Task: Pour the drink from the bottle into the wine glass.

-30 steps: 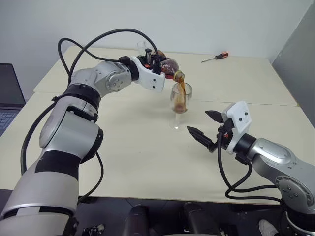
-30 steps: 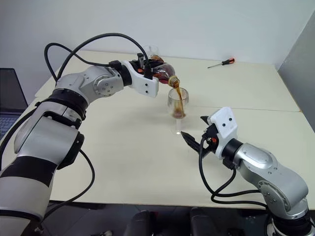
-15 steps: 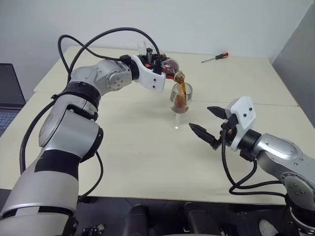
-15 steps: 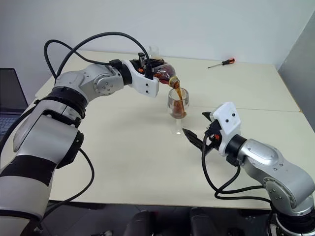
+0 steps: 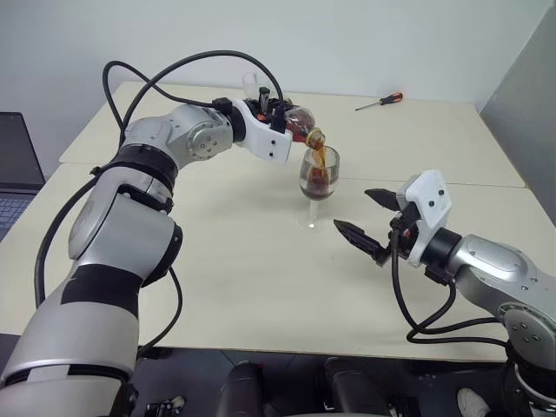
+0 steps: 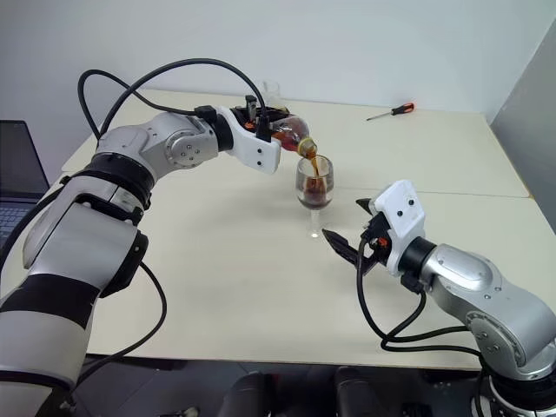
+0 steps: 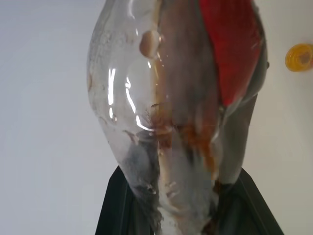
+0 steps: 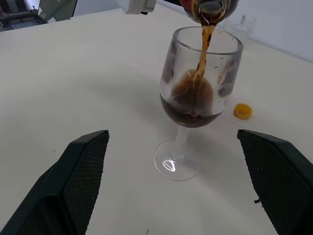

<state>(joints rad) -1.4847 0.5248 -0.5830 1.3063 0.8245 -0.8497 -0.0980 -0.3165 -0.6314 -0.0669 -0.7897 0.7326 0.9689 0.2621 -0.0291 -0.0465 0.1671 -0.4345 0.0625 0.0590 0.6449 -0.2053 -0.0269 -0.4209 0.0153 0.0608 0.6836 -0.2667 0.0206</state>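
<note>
My left gripper [image 5: 276, 109] is shut on the bottle [image 5: 300, 122], which it holds tilted with its mouth just over the rim of the wine glass [image 5: 319, 178]. A thin stream of the drink [image 8: 202, 54] runs from the mouth into the bowl, and dark liquid fills the bowl's lower part. In the left wrist view the bottle [image 7: 171, 98] sits between the black fingers [image 7: 117, 205], its red label uppermost. The glass stands upright on the table. My right gripper [image 5: 354, 210] hovers open just right of the glass's foot, with nothing between its fingers [image 8: 83, 171].
A yellow cap [image 8: 242, 111] lies on the table [image 5: 217, 261] behind the glass. A clear tumbler [image 5: 252, 84] stands at the far edge behind the bottle. A screwdriver [image 5: 380, 102] lies at the back right. A laptop [image 5: 17, 165] sits off the table's left.
The drink has kept streaming into the glass. Both arms have held their places, and the bottle's tilt looks the same.
</note>
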